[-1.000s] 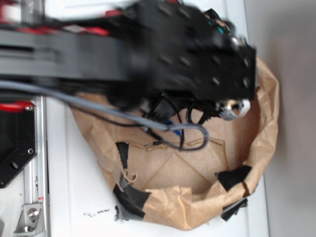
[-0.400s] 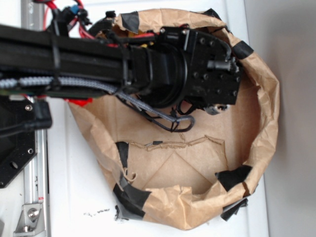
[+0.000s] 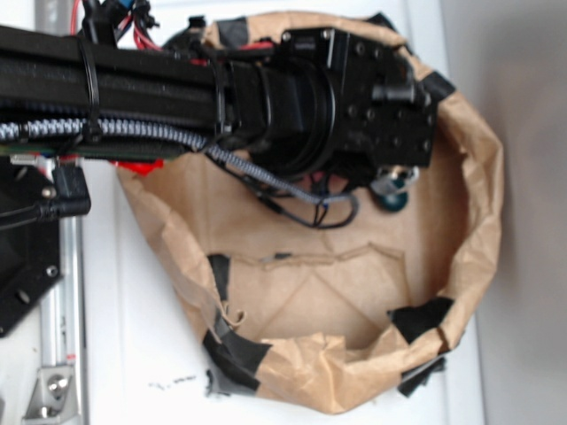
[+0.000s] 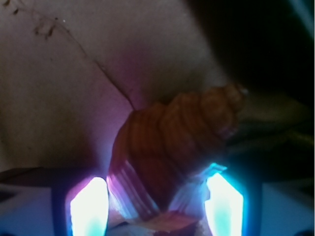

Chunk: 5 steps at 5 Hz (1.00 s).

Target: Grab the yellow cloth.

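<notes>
The tool [image 4: 156,204] stands with its lit fingers apart astride an orange-brown spiral shell [image 4: 172,147], not clamping it. The yellow cloth shows in neither view; being terry, it should be light and limp, best pinched at a raised fold. Since 0.4 s ago the arm has shifted slightly across the paper bag [image 3: 474,230].

The paper bag [image 3: 337,301] is plain kraft brown, patched with strips of black tape [image 3: 232,350], and it lies on a white worktop [image 3: 133,336] marked with a few black specks. The arm [image 3: 177,88] above it is black, carrying a black-and-white braided cable [image 3: 133,131] and some red wires [image 3: 142,31], with a teal spot [image 3: 392,200] beneath its head. In the wrist view the spiral shell [image 4: 172,147] is orange-brown with paler ridged bands, lit by two glowing cyan-white fingers [image 4: 88,206] of the end effector [image 4: 156,206] against dull beige paper tinged pink-violet.
</notes>
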### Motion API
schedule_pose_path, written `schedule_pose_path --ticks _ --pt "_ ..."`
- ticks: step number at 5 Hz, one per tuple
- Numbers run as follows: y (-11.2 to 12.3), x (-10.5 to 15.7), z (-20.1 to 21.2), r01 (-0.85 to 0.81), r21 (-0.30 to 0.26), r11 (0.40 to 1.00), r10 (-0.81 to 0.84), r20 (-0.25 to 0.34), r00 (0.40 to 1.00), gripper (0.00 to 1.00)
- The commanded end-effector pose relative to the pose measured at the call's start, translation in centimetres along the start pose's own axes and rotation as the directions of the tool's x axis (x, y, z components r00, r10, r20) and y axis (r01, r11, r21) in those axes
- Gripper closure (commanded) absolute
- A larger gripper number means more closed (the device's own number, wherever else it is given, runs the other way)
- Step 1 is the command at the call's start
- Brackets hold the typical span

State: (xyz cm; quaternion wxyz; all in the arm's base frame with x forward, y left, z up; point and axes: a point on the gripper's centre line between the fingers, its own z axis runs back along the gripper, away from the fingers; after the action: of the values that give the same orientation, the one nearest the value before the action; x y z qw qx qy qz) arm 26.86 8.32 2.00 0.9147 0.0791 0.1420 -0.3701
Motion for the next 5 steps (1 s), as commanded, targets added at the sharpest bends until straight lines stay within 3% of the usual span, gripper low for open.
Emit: schedule_pose_path --ticks 1,2,3,4,5 --pt "0.7 -2.0 3.2 -0.067 0.025 0.997 0.064 0.102 0.993 1.00" --pt "-0.1 -2.4 6.0 -0.133 -0.011 0.991 0.132 0.257 0.957 0.00" --pt "-1.5 -2.2 7.9 -0.121 -0.016 0.993 0.120 0.315 0.942 0.00" --pt "-2.5 -2.0 8.3 -0.081 0.008 0.997 0.074 0.320 0.944 0.00" --pt "-2.5 -2.5 6.8 -0.048 0.041 0.998 0.037 0.228 0.973 0.00"
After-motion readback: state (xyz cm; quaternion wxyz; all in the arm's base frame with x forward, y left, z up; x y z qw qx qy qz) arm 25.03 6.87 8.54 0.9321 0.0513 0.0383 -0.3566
